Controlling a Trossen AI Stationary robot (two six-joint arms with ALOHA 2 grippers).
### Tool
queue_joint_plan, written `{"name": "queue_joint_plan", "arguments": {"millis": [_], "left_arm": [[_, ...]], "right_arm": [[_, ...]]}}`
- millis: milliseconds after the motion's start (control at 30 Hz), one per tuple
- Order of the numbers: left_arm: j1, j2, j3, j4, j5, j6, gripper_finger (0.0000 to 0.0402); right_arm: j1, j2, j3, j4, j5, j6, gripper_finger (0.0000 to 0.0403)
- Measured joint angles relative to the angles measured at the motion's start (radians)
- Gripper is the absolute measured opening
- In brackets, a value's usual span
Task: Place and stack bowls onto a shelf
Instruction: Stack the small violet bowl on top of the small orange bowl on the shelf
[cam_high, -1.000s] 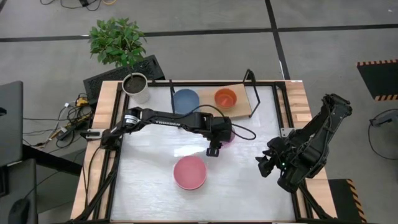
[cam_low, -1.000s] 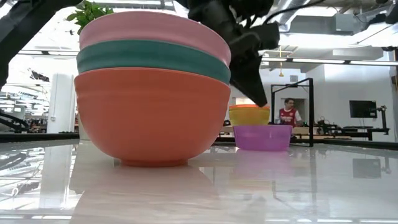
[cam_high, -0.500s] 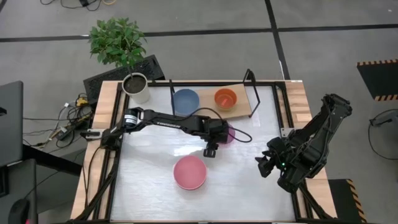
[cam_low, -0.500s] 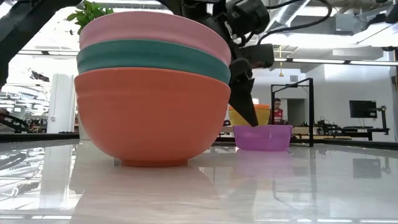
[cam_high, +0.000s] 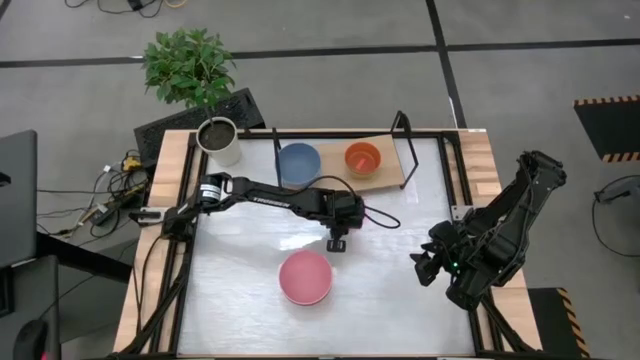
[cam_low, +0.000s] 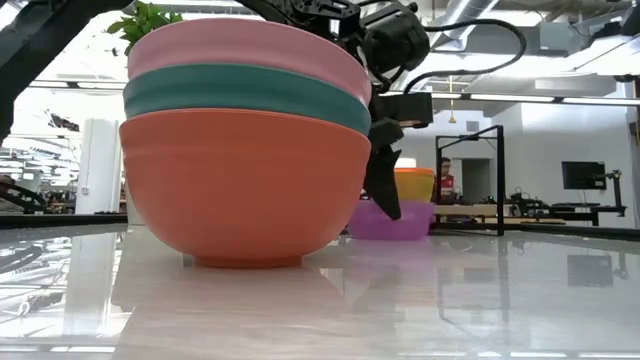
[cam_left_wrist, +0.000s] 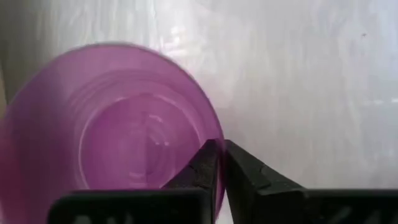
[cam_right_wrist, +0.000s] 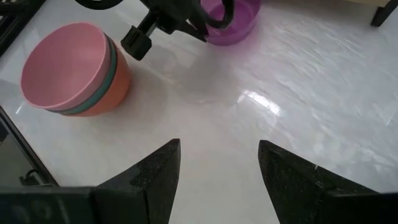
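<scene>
A purple bowl sits on the white table near its middle, and my left gripper is shut on its rim. In the high view the left arm covers this bowl. A stack of three bowls, pink on teal on orange-red, stands nearer the front edge. On the wooden shelf at the back stand a blue bowl and an orange bowl. My right gripper waits open at the table's right side. My left gripper pinches the purple bowl's rim, with one finger inside the bowl and the other outside. The fingers come from above, pointing down. The bowl's base stays on the table.
A white plant pot stands at the table's back left corner. The shelf's black end frames rise at the back. Bare tabletop lies between the stack and my right gripper.
My left gripper has come down onto the purple bowl, moving slightly toward the table's left and near edges, and has shut on its rim. The bowl has shifted a little toward the table's left.
</scene>
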Motion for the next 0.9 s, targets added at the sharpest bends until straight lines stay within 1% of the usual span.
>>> {"name": "queue_joint_plan", "arguments": {"millis": [67, 233, 367, 533, 600, 767, 900], "left_arm": [[0.000, 0.000, 0.012, -0.007, 0.012, -0.028, 0.0003], [-0.006, 0.000, 0.064, -0.022, 0.104, -0.095, 0.0000], [-0.021, 0.000, 0.109, -0.024, 0.123, -0.121, 0.0000], [-0.026, 0.000, 0.195, -0.028, 0.275, -0.163, 0.0000], [-0.029, 0.000, 0.230, -0.040, 0.284, -0.165, 0.0000], [-0.024, 0.000, 0.344, -0.141, 0.268, -0.163, 0.0000], [-0.017, 0.001, 0.465, -0.242, 0.251, -0.131, 0.0000]], "right_arm": [[0.001, 0.000, 0.000, 0.004, -0.001, 0.000, 0.0242], [0.002, 0.000, 0.000, 0.007, -0.002, 0.000, 0.0242], [0.002, 0.000, 0.000, 0.004, -0.002, -0.002, 0.0242], [0.001, 0.000, 0.000, 0.001, -0.002, -0.008, 0.0242], [0.001, 0.000, 0.000, 0.001, -0.002, -0.008, 0.0242], [0.001, 0.000, 0.000, 0.001, -0.002, -0.008, 0.0242], [0.001, 0.000, 0.000, 0.001, -0.001, -0.007, 0.0242]]}}
